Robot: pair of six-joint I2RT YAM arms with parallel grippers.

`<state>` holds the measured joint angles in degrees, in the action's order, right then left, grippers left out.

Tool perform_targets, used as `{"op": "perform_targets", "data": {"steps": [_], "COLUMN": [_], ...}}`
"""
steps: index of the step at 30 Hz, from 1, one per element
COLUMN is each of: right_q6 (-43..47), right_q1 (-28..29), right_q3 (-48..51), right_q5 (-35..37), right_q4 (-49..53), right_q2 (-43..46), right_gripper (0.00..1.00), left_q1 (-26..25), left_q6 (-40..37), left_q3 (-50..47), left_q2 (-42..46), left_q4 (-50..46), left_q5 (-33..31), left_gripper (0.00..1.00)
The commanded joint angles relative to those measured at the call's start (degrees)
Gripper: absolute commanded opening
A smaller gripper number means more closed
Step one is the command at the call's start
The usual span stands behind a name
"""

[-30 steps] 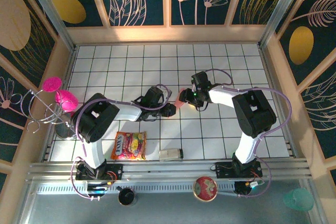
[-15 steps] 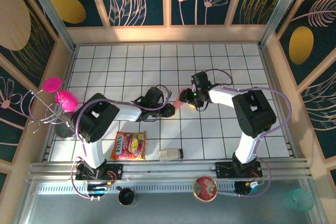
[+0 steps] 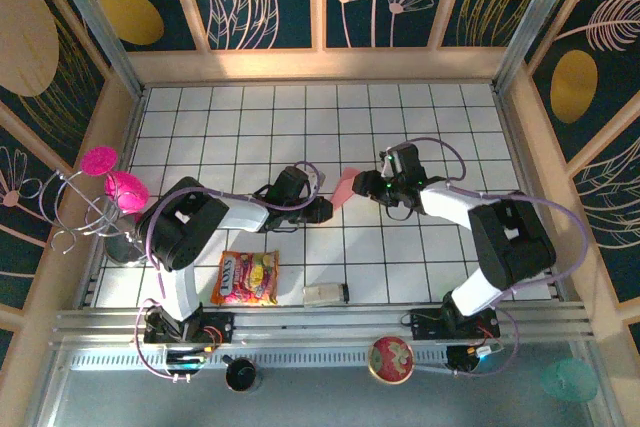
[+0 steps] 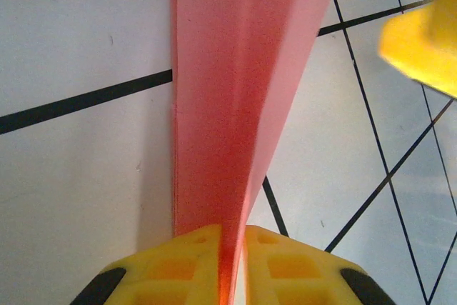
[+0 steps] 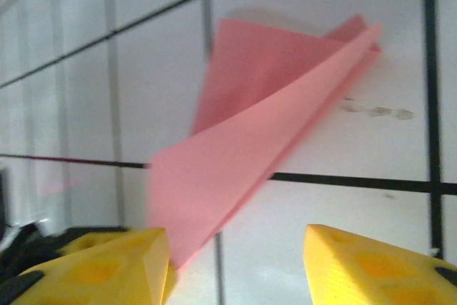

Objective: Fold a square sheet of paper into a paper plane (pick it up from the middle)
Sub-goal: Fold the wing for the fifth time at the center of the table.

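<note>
The left hand has been closed down over the last second and is now clamped on the crease of the folded pink paper. The paper is kept near the middle of the white tiled tabletop, between the two arms, with one flap raised. The right hand has been drawn back to the right, its jaws half apart and holding nothing. The paper is pinched on the table by the left hand, ready for the next fold

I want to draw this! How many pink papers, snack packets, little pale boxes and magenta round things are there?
Pink paper: 1
Snack packet: 1
Little pale box: 1
Magenta round things: 2
Total: 5
</note>
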<state>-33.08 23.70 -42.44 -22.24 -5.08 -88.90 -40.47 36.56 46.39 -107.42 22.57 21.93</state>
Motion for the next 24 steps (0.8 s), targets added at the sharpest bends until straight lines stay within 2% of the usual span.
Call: {"op": "perform_targets", "data": {"steps": [1,8,24], "right_q6": [0.42,-1.72,-2.17], "right_q1": [0.24,1.44,2.66], "right_q3": [2.34,1.90,-4.61], "right_q5": [-7.86,-13.28,-14.35], "right_q4": [-9.07,-14.98,-15.43], "right_q2": [2.27,-2.99,-13.85], "right_gripper": [0.52,0.42,0.41], "left_q1": [0.00,0.12,0.13], "left_q6": [1.89,2.80,2.92], "left_q3": [-1.39,-1.81,-1.24], "left_q2": [-2.49,-2.53,-3.50], "left_q4": [-1.31,-0.81,-1.57], "left_q5": [1.57,2.31,4.30], "left_gripper": [0.15,0.15,0.17]}}
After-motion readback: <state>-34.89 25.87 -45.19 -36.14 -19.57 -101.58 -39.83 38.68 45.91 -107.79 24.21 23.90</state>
